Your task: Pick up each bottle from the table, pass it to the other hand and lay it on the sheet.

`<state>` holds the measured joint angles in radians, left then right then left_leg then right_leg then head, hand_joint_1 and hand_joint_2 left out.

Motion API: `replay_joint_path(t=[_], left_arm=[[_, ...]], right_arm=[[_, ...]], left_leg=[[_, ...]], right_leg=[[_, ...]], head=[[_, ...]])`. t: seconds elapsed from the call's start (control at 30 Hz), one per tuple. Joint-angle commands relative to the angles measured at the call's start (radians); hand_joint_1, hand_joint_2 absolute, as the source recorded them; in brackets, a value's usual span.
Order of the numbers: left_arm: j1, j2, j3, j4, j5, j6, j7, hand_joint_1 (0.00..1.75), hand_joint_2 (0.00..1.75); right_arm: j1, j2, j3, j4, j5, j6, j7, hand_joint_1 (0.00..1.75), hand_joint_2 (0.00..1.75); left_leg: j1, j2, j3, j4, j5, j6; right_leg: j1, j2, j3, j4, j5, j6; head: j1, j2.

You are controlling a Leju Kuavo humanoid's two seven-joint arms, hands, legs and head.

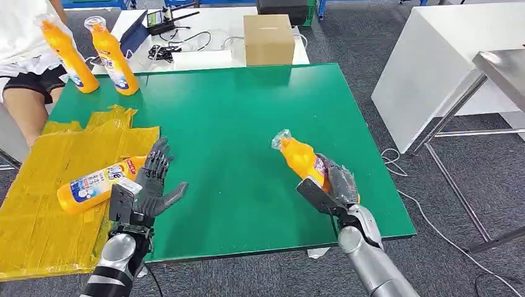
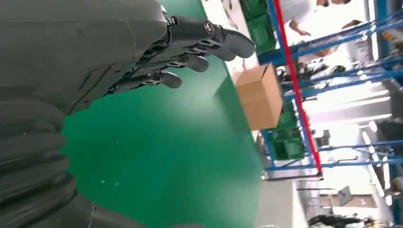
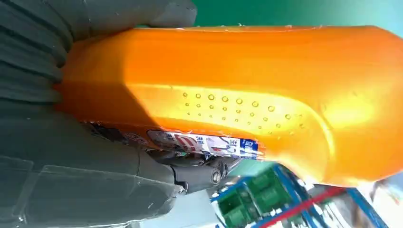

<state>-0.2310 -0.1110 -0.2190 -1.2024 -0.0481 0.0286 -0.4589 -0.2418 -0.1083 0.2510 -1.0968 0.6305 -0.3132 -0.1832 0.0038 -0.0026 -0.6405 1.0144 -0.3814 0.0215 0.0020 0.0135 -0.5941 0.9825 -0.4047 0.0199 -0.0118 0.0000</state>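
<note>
Right of centre in the head view, the right hand (image 1: 334, 185) gripped a tilted orange plastic bottle (image 1: 301, 158) for handover; the left hand (image 1: 151, 185) waited with fingers spread, holding nothing.

A green table (image 1: 235, 142) holds a crumpled yellow sheet (image 1: 37, 185) (at its left edge) and two upright orange bottles (image 1: 114, 55) at the far-left corner.

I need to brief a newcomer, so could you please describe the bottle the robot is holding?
On the green table, look near its right front corner. There the right robot hand grips an orange bottle, tilted with its cap toward the table's middle. It alone is held: one lies on the yellow sheet, two stand at the far left.
</note>
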Motion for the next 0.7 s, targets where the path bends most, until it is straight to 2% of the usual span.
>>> replay_joint_path(t=[0.03, 0.17, 0.4, 0.7], left_arm=[[-0.043, 0.057, -0.087, 0.018, -0.023, -0.013, 0.023, 0.0, 1.75], [-0.054, 0.065, -0.111, 0.036, -0.031, -0.025, 0.043, 0.0, 1.75], [-0.112, 0.063, -0.167, 0.081, -0.026, -0.062, 0.053, 0.0, 1.75], [-0.116, 0.067, -0.173, 0.087, -0.019, -0.063, 0.054, 0.0, 1.75]], right_arm=[[-0.019, 0.09, -0.076, -0.06, -0.087, -0.043, -0.078, 1.75, 1.75], [-0.048, 0.119, -0.086, -0.076, -0.169, -0.031, -0.1, 1.75, 1.75], [-0.137, 0.184, -0.051, -0.024, -0.348, 0.054, -0.211, 1.75, 1.75], [-0.137, 0.177, -0.038, -0.018, -0.362, 0.047, -0.217, 1.75, 1.75]], left_leg=[[0.0, 0.001, 0.0, 0.0, -0.002, -0.001], [-0.001, 0.002, -0.003, 0.0, -0.001, -0.001], [0.0, 0.001, -0.007, 0.0, -0.001, -0.001], [0.0, 0.0, -0.005, -0.001, -0.001, -0.001]], right_leg=[[0.0, 0.0, 0.0, 0.0, -0.002, 0.0], [-0.001, 0.001, -0.004, 0.001, -0.001, 0.0], [0.0, 0.001, -0.007, 0.001, 0.0, 0.0], [0.0, 0.0, -0.005, 0.0, -0.001, 0.0]], head=[[0.0, 0.0], [0.0, 0.0], [0.0, 0.0], [0.0, 0.0]])
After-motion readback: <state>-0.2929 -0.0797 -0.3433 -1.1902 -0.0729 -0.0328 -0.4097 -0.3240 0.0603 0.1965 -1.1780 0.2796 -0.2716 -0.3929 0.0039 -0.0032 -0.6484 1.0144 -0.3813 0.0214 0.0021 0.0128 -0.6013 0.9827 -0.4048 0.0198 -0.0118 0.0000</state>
